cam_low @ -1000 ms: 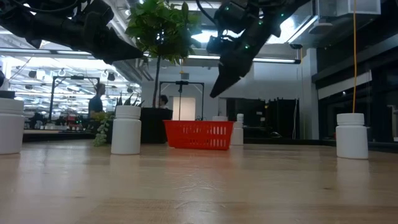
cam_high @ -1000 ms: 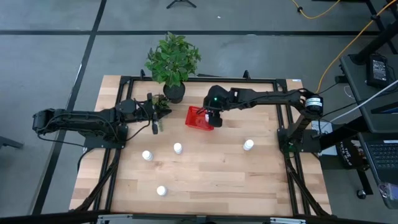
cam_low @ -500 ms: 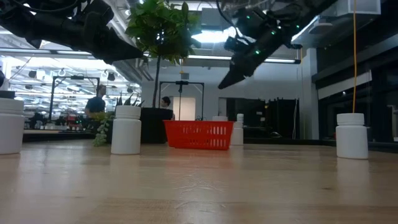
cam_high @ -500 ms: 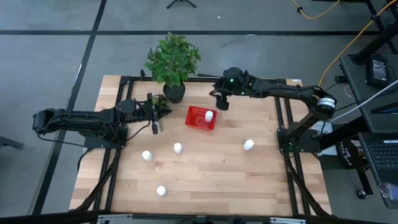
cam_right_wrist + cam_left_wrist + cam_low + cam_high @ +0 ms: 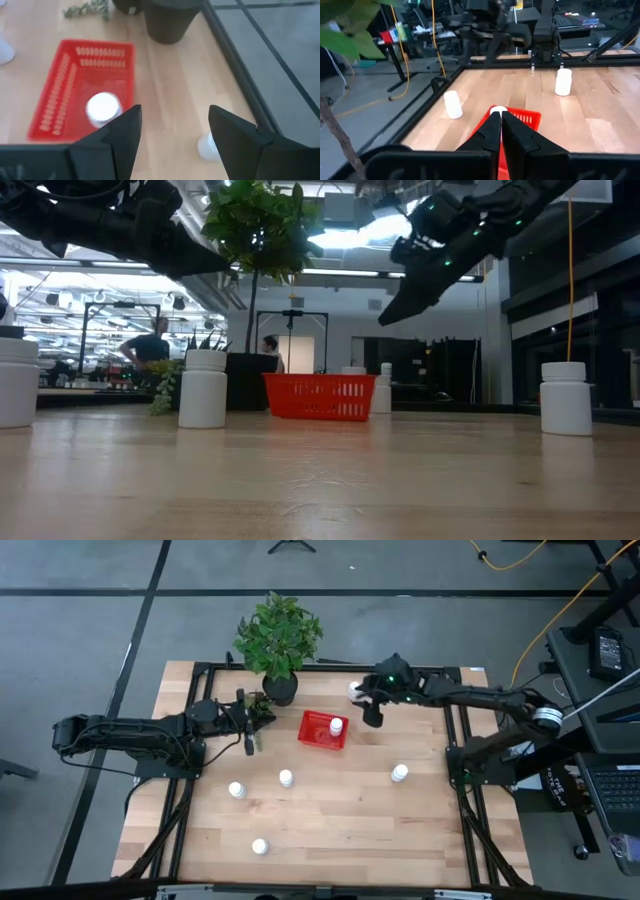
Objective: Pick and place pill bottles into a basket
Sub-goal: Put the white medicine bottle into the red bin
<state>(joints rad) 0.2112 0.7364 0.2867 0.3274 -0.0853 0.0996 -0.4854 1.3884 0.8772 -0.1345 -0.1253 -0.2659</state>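
The red basket (image 5: 318, 732) stands at the table's far middle, with one pill bottle (image 5: 336, 726) upright inside it. My right gripper (image 5: 372, 720) hovers open just right of the basket, above the table, with nothing between its fingers (image 5: 125, 131). Another bottle (image 5: 354, 690) stands close by it near the far edge. Several more bottles stand on the table: (image 5: 400, 773), (image 5: 286, 778), (image 5: 236, 790), (image 5: 259, 847). My left gripper (image 5: 249, 746) waits shut left of the basket, pointing at it (image 5: 527, 117).
A black pot with a green plant (image 5: 279, 688) stands at the far edge left of the basket, with a small sprig (image 5: 259, 705) beside it. The black frame rail (image 5: 235, 55) runs along the far edge. Bare wood lies between the bottles toward the near edge.
My right gripper has moved from over the basket toward the table's right edge and tipped up somewhat. The bottle it had covered now shows standing in the basket. The left arm has kept still.
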